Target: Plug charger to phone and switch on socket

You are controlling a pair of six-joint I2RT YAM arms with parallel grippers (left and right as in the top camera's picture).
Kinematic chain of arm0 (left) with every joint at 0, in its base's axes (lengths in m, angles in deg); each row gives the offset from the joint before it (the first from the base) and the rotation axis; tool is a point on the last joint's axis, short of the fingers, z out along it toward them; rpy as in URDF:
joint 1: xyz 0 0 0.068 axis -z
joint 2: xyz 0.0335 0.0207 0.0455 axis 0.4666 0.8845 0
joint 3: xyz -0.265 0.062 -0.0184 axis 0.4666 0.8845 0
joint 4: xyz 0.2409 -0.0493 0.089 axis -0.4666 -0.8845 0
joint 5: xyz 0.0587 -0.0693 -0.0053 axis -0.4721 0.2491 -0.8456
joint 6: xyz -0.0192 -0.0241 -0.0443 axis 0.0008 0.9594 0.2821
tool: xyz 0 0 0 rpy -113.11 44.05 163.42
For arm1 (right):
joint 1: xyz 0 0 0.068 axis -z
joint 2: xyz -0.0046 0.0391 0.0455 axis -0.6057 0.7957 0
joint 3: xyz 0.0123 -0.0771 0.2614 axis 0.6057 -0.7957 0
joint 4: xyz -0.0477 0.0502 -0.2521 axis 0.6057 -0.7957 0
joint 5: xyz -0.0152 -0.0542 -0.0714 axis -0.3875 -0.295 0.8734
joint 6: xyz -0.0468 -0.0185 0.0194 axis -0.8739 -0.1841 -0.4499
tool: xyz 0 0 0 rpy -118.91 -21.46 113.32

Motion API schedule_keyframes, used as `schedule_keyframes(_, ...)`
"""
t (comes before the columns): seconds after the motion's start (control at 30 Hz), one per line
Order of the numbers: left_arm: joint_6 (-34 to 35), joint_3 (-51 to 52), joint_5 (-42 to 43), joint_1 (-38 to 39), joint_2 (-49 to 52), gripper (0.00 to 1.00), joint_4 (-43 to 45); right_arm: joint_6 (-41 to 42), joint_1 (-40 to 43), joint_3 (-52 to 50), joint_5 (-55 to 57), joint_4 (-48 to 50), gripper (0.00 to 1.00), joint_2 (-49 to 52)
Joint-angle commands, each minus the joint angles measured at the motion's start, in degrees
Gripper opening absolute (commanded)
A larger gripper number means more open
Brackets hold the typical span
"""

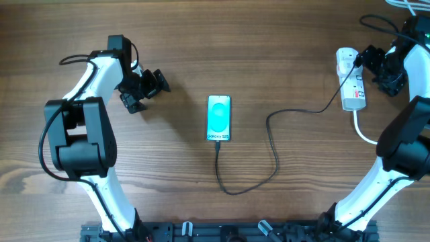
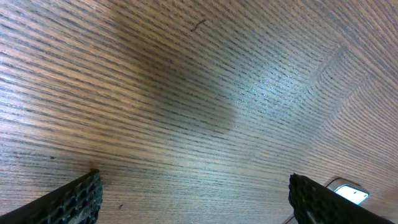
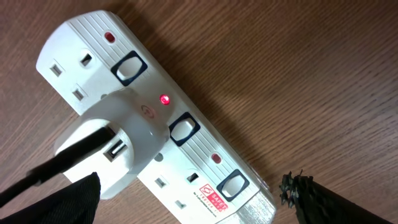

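The phone lies flat mid-table, its teal screen lit. The black charger cable runs from the phone's near end, loops right and goes up to the white socket strip at the far right. In the right wrist view the socket strip carries a white adapter with the cable in it, and the middle lamp glows red. My right gripper is open just over the strip's end. My left gripper is open and empty, left of the phone.
A thicker white cable leaves the strip's near end toward my right arm. A corner of the phone shows beside my left gripper's right finger. Bare wood table surrounds everything.
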Motion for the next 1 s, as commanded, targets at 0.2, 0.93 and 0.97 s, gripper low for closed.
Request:
schedule_keyframes(0.2, -0.3, 1.3, -1.2, -0.2, 1.3, 1.0, 0.2, -0.5, 0.0, -10.4, 4.9, 8.4, 1.0, -1.9)
schedule_keyframes(0.93, -0.3, 1.3, -1.2, -0.2, 1.3, 1.0, 0.1, 0.0, 0.3, -6.3, 4.9, 1.1, 1.0, -4.3)
schedule_keyframes(0.97, -0.3, 1.3, -1.2, -0.2, 1.3, 1.0, 0.1, 0.9, 0.3, -6.3, 6.5, 0.2, 1.0, -4.3)
